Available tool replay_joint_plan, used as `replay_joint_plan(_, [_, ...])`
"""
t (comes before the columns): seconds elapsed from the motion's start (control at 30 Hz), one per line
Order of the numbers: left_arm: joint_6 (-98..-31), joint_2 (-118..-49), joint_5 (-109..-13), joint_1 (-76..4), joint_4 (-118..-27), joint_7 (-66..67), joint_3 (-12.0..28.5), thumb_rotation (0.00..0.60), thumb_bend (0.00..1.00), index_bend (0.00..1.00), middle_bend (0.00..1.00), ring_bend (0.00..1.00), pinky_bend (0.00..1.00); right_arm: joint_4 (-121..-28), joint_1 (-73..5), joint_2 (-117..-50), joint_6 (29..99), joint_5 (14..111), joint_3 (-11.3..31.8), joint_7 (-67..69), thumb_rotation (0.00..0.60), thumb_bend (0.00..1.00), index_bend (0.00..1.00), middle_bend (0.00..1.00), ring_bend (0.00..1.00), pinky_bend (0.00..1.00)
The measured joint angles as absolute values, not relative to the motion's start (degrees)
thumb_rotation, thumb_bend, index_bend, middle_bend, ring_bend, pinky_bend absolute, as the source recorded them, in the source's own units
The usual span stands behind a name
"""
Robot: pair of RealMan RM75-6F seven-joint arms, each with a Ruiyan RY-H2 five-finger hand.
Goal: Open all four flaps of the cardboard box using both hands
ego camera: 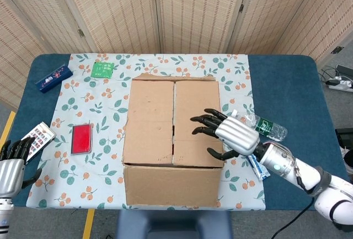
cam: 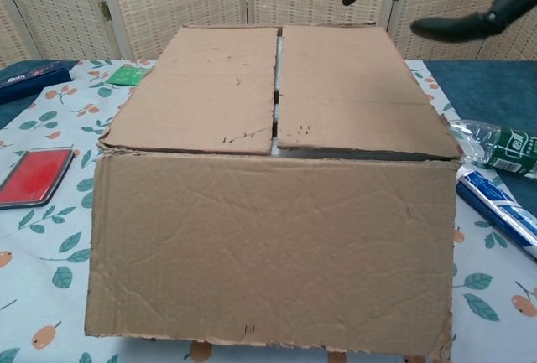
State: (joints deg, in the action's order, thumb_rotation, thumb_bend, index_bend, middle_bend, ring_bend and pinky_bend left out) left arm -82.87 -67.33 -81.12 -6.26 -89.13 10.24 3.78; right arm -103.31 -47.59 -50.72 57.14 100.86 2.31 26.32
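Right hand (ego camera: 229, 134) empty, fingers spread over the box's (ego camera: 172, 175) right flap (ego camera: 197, 123). Centre seam (ego camera: 174, 123) lies at its 9 o'clock, running 12-to-6. I keep left hand (ego camera: 12, 162) open, far off.

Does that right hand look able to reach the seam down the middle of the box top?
Probably yes. The right hand hovers open above the box's right top flap, fingertips pointing at the centre seam, with nothing between them.
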Motion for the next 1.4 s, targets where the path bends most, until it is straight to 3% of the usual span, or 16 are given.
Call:
replay_joint_plan(0.3, [-82.0,-67.5,-80.3,-6.7,-88.7,10.0,4.1,0.600,0.33,0.09,0.14,0.12,0.00,-104.4,-54.1,-50.0,48.2,99.0,5.6,24.5,0.343,0.80,0.41,0.23,0.21,0.07])
replay_joint_plan(0.87, [-81.7,-67.3,-79.7,-6.8,-88.4,9.0,4.2,0.600,0.33,0.09,0.14,0.12,0.00,-103.1,-61.1,-56.6,37.1,94.6,8.2,7.9,0.340,0.80,0.41,0.21,0.19,0.06])
replay_joint_plan(1.4, [-83.1,-66.4,-80.9,-6.1,-88.5,7.0,3.8,0.600,0.33,0.09,0.14,0.12,0.00,-101.3,-63.5,-62.4,32.6,86.0,8.9,-4.5,0.339,0.80,0.41,0.18,0.18,0.05])
